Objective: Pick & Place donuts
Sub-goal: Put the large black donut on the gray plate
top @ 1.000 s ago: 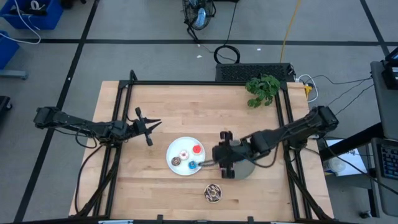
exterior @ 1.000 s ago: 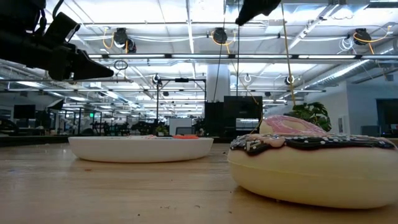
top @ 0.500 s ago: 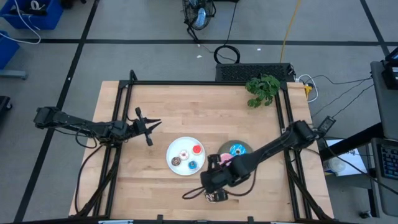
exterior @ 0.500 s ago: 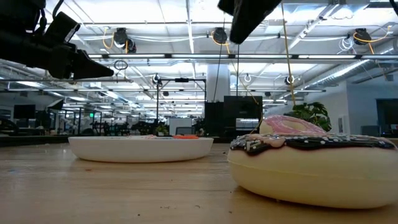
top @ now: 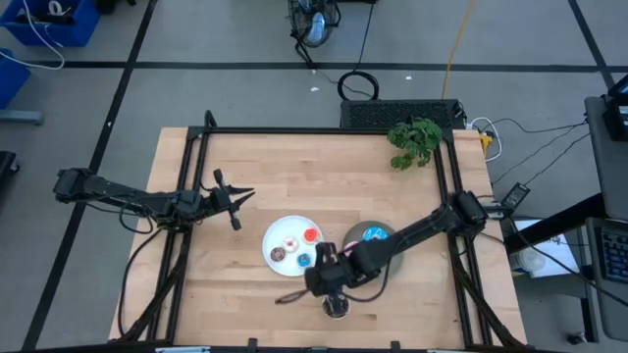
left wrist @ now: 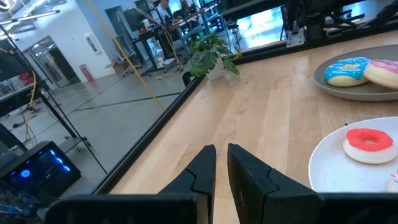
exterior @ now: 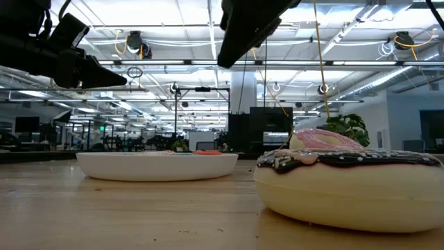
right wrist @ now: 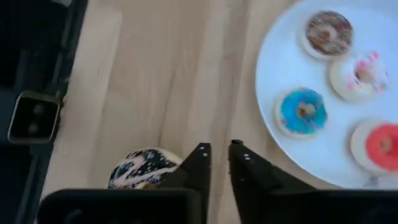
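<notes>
Wooden table [top: 285, 167], lab floor around. White plate [right wrist: 373, 18]: 4 tiny donuts, incl. red donut [left wrist: 368, 139]. Grey plate [left wrist: 348, 90]: blue sprinkled donut [left wrist: 346, 70] + pink donut [left wrist: 384, 70]. Left: chocolate-drizzled donut [right wrist: 140, 169] on table, apparently ungrasped. Right gripper [right wrist: 216, 152] above it, fingers near-closed, empty. Left gripper [left wrist: 221, 155] slightly open, idle at table's left.

Two dark jointed arms, each right end effector [right wrist: 216, 160] and left end effector [left wrist: 216, 163] with matte black fingers
</notes>
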You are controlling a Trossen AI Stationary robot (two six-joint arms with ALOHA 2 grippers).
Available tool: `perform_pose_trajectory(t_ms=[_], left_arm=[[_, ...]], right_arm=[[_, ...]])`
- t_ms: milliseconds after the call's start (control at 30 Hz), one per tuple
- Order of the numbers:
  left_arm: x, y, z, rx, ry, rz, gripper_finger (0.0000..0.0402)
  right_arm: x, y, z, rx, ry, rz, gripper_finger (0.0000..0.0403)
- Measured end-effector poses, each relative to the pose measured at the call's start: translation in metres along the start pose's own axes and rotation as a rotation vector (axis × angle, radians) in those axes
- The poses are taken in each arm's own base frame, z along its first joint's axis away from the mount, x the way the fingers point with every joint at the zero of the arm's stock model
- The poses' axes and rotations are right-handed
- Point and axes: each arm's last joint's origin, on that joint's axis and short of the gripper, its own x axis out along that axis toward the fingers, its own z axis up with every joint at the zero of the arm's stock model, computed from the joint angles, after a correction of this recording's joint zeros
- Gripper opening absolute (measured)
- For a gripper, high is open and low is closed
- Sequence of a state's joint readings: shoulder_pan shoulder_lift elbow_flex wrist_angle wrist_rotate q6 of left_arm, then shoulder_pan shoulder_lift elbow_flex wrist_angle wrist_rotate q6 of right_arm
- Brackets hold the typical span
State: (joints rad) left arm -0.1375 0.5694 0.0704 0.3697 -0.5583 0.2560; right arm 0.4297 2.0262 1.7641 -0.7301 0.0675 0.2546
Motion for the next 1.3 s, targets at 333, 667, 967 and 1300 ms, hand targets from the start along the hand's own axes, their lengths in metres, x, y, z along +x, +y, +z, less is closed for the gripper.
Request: perform_pose_trajectory(t_ms=[333,667,967,1300], left_arm=[[0.0,0.0,0.0,-0.001,0.0,0.0,0.0049],[0.0,0.0,0.0,0.0,-0.001,-0.001,0.0049],[0.0,0.0,0.0,0.001,-0.001,0.0,0.0049],[0.0,0.0,0.0,0.001,0.0,0.0,0.0049]], right_arm=[[0.02,-0.004,-0.015,0.017,0.03,0.067,0.0185],[0.042,-0.001,-0.041,0.076,0.092,0.136,0.0215],[0.049,0.005,-0.055,0.048,0.135,0.177,0.0216],[0.064,0.008,-0.064,0.033,0.094,0.145,0.0216]])
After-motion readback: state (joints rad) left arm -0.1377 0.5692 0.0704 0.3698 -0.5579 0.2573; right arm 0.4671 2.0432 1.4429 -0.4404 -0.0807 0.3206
